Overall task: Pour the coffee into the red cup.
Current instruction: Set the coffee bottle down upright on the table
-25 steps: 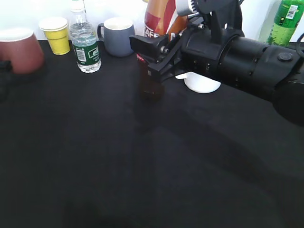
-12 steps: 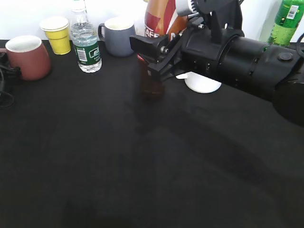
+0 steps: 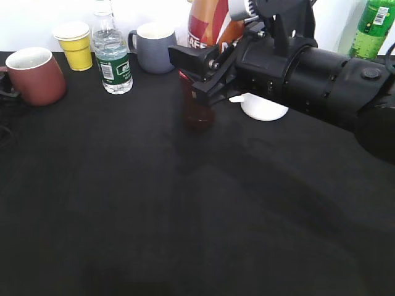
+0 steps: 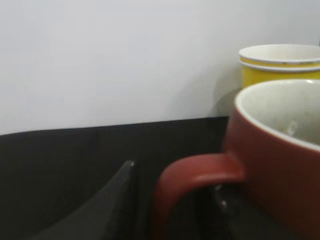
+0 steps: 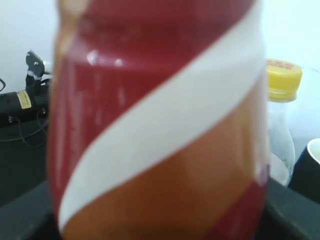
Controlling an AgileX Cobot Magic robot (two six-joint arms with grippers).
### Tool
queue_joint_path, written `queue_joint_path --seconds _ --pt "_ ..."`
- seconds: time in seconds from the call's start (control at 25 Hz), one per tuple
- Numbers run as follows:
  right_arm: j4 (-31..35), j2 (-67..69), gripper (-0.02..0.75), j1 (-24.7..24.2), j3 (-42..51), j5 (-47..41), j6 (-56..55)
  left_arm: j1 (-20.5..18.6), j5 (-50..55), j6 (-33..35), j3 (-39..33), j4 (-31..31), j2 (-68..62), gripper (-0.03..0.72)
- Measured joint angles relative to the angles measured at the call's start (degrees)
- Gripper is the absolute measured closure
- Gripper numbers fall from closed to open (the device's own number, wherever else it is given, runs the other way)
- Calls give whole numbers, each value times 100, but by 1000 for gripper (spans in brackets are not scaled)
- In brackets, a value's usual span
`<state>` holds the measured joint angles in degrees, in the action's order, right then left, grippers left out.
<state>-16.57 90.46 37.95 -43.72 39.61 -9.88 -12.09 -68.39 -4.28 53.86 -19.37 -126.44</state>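
Observation:
The red cup (image 3: 32,75) stands upright at the far left of the black table. Its handle (image 4: 192,172) lies between the fingers of my left gripper (image 4: 175,177), which is part open. That gripper barely shows at the left edge of the exterior view (image 3: 4,86). My right gripper (image 3: 199,83) reaches in from the right and is shut on the coffee bottle (image 3: 197,108), which is held in the air above the table's middle back. The bottle's red, white and brown label (image 5: 160,125) fills the right wrist view. The right fingers show only as dark corners there.
Along the back stand a yellow paper cup (image 3: 74,44), a water bottle (image 3: 111,58), a grey mug (image 3: 153,48), a white mug (image 3: 264,108) and a green bottle (image 3: 371,28). The right arm (image 3: 321,80) spans the right side.
The red cup, blurred and further left a second ago, has shifted slightly right and now stands still and upright. The right gripper and coffee bottle have not moved.

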Motion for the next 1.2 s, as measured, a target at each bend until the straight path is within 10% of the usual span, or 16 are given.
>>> queue_joint_path --seconds 0.68,0.96,1.2 --pt "5 -12 206 0 0 0 0 -13 -81 101 -2226 232 1531 396" --pt "994 -757 206 -173 0 -1192 900 1954 407 101 -3336 240 3775 396" --pt "1280 -883 206 -2493 0 -1226 1018 2681 775 95 -3336 240 4148 396"
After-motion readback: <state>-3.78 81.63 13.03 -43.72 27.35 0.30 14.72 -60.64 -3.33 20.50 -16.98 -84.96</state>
